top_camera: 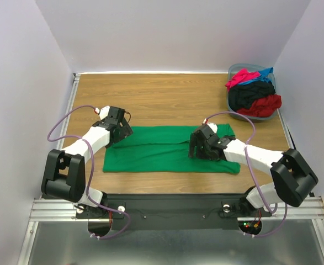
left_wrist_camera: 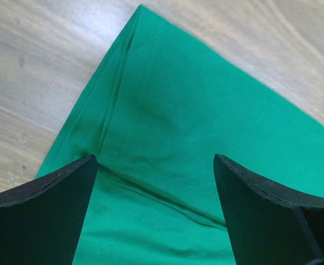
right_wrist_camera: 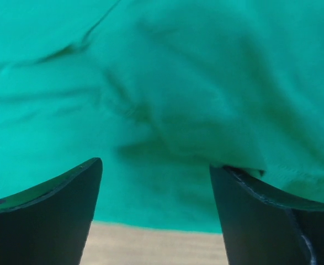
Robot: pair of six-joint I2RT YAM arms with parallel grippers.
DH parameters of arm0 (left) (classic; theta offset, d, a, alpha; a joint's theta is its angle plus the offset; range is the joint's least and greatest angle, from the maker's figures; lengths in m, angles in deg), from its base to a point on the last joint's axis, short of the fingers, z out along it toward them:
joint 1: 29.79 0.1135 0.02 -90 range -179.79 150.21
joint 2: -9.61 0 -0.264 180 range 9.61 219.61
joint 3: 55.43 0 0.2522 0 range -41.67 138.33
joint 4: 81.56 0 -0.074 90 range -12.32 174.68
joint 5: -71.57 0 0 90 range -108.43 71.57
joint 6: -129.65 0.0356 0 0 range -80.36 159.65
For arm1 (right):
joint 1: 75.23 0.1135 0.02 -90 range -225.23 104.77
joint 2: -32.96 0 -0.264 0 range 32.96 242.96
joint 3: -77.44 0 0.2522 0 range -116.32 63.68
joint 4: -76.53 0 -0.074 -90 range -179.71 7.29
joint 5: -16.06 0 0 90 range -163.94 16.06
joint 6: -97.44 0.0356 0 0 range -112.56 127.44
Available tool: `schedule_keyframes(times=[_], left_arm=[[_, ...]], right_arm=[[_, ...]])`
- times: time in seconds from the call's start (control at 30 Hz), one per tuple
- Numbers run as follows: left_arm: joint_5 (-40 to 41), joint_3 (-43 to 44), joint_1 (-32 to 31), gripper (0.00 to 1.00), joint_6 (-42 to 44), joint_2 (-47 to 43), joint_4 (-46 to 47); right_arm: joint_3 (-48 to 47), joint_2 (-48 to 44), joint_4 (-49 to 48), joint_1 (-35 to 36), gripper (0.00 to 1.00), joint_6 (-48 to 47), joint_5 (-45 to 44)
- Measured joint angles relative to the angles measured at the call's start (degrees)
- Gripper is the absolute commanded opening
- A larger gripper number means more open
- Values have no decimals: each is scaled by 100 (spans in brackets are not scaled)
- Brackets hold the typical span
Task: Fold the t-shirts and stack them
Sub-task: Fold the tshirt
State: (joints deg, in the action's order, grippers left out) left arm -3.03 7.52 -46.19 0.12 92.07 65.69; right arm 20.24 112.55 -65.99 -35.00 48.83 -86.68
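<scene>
A bright green t-shirt (top_camera: 162, 154) lies flat as a long folded strip across the middle of the wooden table. My left gripper (top_camera: 125, 132) hangs open over its left end. In the left wrist view one corner of the green t-shirt (left_wrist_camera: 167, 99) points away, and nothing sits between the left gripper (left_wrist_camera: 155, 160) fingers. My right gripper (top_camera: 195, 149) is low over the strip's right half. In the right wrist view the right gripper (right_wrist_camera: 156, 164) stands open above the green t-shirt (right_wrist_camera: 178, 66), with a raised fold of cloth touching the tip of the right finger (right_wrist_camera: 250, 204).
A grey-blue bin (top_camera: 230, 98) stands at the back right corner, holding pink-red (top_camera: 240, 77), blue (top_camera: 264, 74), black (top_camera: 253, 93) and red (top_camera: 264, 105) t-shirts in a heap. Bare wooden table (top_camera: 150, 99) lies behind the green shirt. White walls close in on three sides.
</scene>
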Motion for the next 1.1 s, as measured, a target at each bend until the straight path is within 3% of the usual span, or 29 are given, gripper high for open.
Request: schedule_keyframes(times=[0.03, 0.07, 0.23, 0.33, 0.43, 0.53, 0.83, 1.1], left_arm=[[-4, -44, 0, 98, -2, -17, 0], [-7, -61, 0, 98, 0, -37, -4], [-13, -70, 0, 98, 0, -103, 22], [-15, -70, 2, 98, -2, -131, 28], [-22, -70, 0, 98, -13, -133, 37], [-24, -70, 0, 98, -15, -133, 37], [-31, -70, 0, 98, -35, -138, 37], [-33, -70, 0, 98, -42, -260, 35]], right_arm=[[2, 83, -39, 0, 67, 90, -153], [2, 164, -83, 0, 61, 166, -299], [4, 372, -417, 2, 52, 433, -673], [7, 455, -577, 2, 41, 549, -706], [15, 455, -721, 4, 26, 636, -708], [33, 455, -868, 4, 2, 708, -710], [212, 275, -1047, 28, 0, 833, -603], [573, -647, -1095, 35, 0, 951, -66]])
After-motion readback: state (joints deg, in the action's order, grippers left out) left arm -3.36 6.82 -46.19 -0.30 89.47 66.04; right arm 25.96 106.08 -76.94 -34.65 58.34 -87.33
